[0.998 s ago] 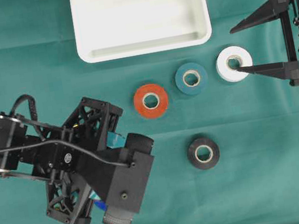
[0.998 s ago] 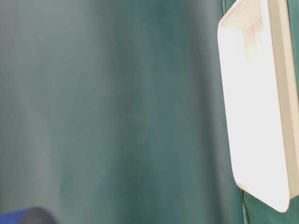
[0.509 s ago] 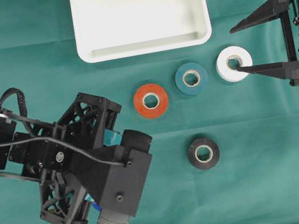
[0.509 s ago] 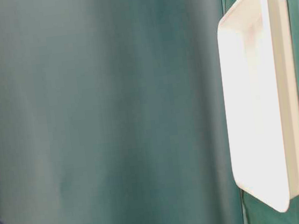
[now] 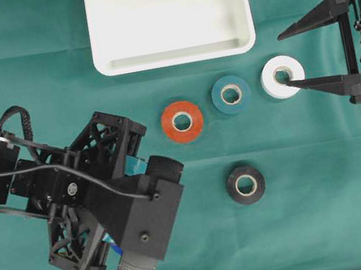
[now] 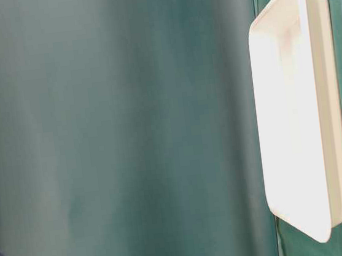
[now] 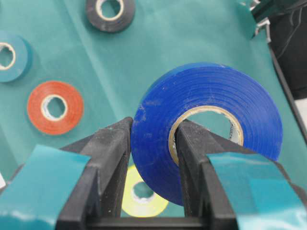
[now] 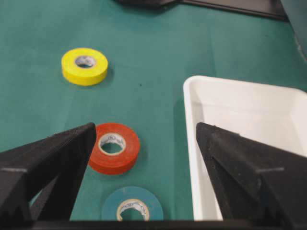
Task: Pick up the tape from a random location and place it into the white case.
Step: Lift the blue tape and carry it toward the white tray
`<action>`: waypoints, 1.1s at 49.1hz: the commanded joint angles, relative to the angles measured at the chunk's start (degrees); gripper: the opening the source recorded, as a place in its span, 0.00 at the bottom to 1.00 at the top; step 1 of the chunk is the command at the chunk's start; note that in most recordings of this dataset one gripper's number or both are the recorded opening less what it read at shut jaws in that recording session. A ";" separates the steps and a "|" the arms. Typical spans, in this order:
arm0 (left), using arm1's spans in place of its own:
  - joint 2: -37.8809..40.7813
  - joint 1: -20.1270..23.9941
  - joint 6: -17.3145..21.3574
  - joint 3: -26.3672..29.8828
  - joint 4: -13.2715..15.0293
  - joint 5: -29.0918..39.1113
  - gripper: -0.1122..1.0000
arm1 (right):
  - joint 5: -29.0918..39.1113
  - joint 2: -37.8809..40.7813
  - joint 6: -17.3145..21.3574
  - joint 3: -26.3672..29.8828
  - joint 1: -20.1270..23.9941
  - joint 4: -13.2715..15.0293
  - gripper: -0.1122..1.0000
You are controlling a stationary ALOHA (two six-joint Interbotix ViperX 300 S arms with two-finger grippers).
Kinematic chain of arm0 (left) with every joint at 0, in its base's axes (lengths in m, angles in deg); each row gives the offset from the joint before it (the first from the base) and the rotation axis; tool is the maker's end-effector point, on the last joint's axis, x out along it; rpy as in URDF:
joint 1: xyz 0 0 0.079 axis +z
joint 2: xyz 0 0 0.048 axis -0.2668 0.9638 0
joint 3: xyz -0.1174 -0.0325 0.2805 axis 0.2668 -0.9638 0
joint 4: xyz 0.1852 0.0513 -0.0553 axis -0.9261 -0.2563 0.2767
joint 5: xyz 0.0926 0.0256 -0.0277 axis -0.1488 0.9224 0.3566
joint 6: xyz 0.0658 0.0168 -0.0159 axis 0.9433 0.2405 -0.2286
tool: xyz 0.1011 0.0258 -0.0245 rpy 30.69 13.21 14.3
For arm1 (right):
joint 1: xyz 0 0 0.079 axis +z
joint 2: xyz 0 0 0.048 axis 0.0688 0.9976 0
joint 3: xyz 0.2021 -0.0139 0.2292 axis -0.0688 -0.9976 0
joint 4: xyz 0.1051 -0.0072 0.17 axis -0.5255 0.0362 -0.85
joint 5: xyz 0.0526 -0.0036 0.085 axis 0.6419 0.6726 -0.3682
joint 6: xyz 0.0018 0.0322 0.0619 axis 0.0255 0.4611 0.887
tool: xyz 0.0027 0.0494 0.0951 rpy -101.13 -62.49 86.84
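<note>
Tape in the form of a blue roll (image 7: 206,139) sits clamped in the left end effector (image 7: 152,143): one finger (image 7: 108,158) presses on the outer face of the roll and the other finger (image 7: 192,153) passes through its core, so the roll is held by its wall between them, lifted off the green table (image 5: 318,209). In the overhead view the left arm covers the lower left of the table and almost hides the roll; only slivers of blue show under the arm. The white case (image 5: 98,31) lies at the top centre of the table, well apart from the left end effector, with nothing visible inside it. Between the two lie a red roll (image 5: 182,121), a teal roll (image 5: 231,94) and a white roll (image 5: 280,77) in a rough row just below the case, with a black roll (image 5: 246,184) lower down. A yellow roll (image 7: 142,196) lies flat on the table beneath the left end effector. The right end effector (image 5: 287,60) stands at the right edge with its jaws spread wide and grips nothing; its lower finger tip overlaps the white roll in the overhead view, though contact cannot be confirmed.
</note>
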 commanded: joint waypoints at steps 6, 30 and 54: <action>-1.76 2.29 0.00 -0.26 0.00 -0.18 0.32 | -0.18 0.00 -0.09 1.58 0.00 0.09 0.93; -4.13 20.83 0.26 -5.89 0.00 -0.44 0.31 | 0.88 -0.09 -0.09 1.58 0.00 0.09 0.93; -4.92 37.88 2.46 -8.26 0.00 -1.23 0.32 | 1.14 0.00 -0.26 1.58 -0.09 0.88 0.93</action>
